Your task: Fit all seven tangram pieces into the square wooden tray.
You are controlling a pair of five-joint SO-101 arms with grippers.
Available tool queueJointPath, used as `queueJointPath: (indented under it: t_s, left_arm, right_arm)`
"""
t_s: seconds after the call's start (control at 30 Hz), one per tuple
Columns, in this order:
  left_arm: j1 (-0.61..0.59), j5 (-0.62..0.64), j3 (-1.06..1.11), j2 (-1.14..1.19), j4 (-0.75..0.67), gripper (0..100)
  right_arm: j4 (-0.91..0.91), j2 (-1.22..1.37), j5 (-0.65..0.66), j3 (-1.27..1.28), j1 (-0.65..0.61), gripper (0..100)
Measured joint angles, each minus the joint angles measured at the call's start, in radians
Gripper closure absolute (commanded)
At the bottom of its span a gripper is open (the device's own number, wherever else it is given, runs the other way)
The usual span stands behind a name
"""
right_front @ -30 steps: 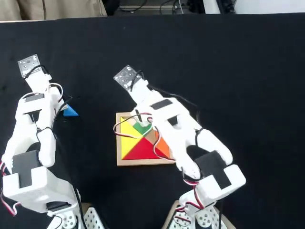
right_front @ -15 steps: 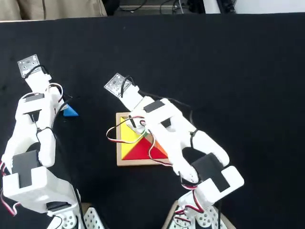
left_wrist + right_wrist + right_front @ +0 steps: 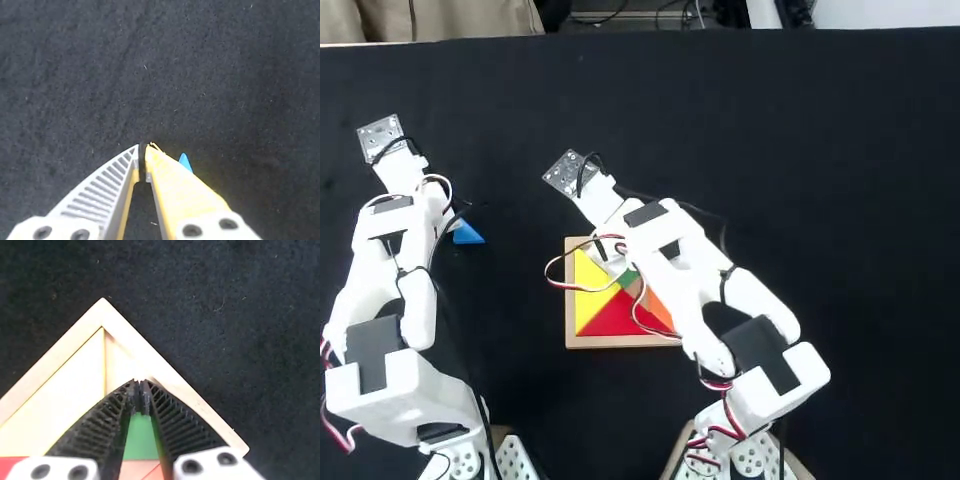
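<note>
Our left gripper (image 3: 142,147) is pinched shut, the blue triangle (image 3: 468,235) just beside its tip. Rightward, the wooden tray (image 3: 610,341) holds a yellow triangle (image 3: 588,290), a red triangle (image 3: 615,318) and a green piece (image 3: 139,440). Our right gripper (image 3: 140,385), fingers together, hangs above its far-left corner.

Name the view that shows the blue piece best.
The high view: the blue piece lies on the black cloth beside the left arm, mostly unhidden. The left wrist view catches just its tip beside a yellow finger.

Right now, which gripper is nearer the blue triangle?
Left. The left gripper sits just beside the blue triangle; the right gripper is over the tray's corner, away from it.
</note>
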Motion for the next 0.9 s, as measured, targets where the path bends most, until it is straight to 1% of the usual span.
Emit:
queueJointPath:
  t_s: [0.13, 0.2, 0.23, 0.3, 0.37, 0.5, 0.57, 0.67, 0.9]
  left_arm:
    - [0.0, 0.0, 0.0, 0.0, 0.0, 97]
    - [0.008, -0.011, 0.0, 0.0, 0.008, 91]
    - [0.018, -0.052, -0.011, 0.0, 0.037, 88]
    - [0.057, -0.183, -0.057, -0.008, 0.12, 82]
    - [0.091, -0.356, -0.129, -0.009, 0.229, 79]
    - [0.098, -0.717, -0.313, -0.008, 0.448, 78]
    - [0.1, -0.838, -0.404, 0.021, 0.52, 78]
    - [0.115, -0.876, -0.499, 0.109, 0.554, 79]
    - [0.114, -0.89, -0.697, 0.394, 0.563, 86]
  right_arm:
    - [0.008, -0.026, 0.0, 0.002, 0.0, 98.8]
    - [0.008, -0.086, 0.002, 0.021, 0.011, 98.8]
    - [0.008, -0.126, 0.002, 0.046, 0.025, 98.8]
    - [-0.008, -0.216, 0.0, 0.11, 0.068, 98.8]
    - [-0.058, -0.305, 0.0, 0.184, 0.121, 98.8]
    - [-0.186, -0.373, 0.0, 0.298, 0.207, 98.8]
    - [-0.218, -0.373, 0.0, 0.299, 0.233, 98.8]
    - [-0.239, -0.353, 0.0, 0.299, 0.249, 98.7]
    - [-0.305, -0.27, 0.0, 0.299, 0.256, 98.7]
